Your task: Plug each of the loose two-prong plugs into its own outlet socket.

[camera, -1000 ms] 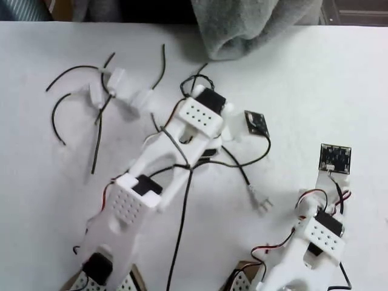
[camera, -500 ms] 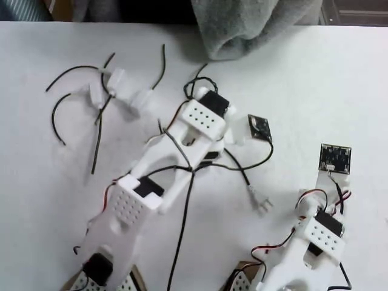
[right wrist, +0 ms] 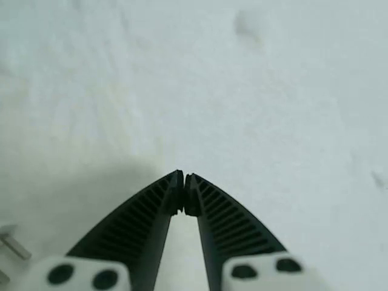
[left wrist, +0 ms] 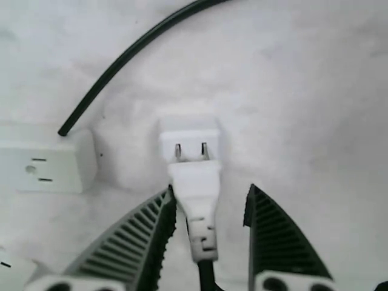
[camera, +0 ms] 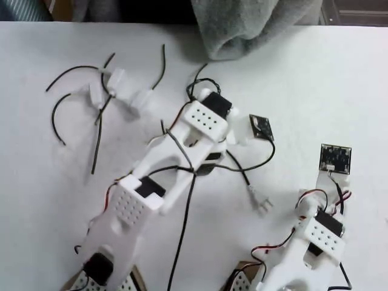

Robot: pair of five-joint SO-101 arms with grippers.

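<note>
A white two-prong plug [left wrist: 194, 182] stands with its prongs partly in a white socket block [left wrist: 188, 130] on the table. My left gripper [left wrist: 211, 194] is open around the plug body; one finger [left wrist: 159, 224] touches it and the other stands apart. In the high view the left arm's wrist [camera: 206, 121] hangs over that spot and hides it. Another loose plug [camera: 262, 203] lies on the table on its black cord, its prongs [right wrist: 9, 245] beside my right gripper [right wrist: 183, 179], which is shut on nothing just above the bare table.
Other socket blocks [left wrist: 42, 167] lie close by the plugged one. Three white blocks with short black cords [camera: 115, 79] are scattered at the back left. A grey towel [camera: 254, 24] lies at the far edge. The right arm [camera: 318, 236] sits at the front right.
The left arm's wrist has shifted a little to the right over the table. The right arm and the loose plug have stayed put.
</note>
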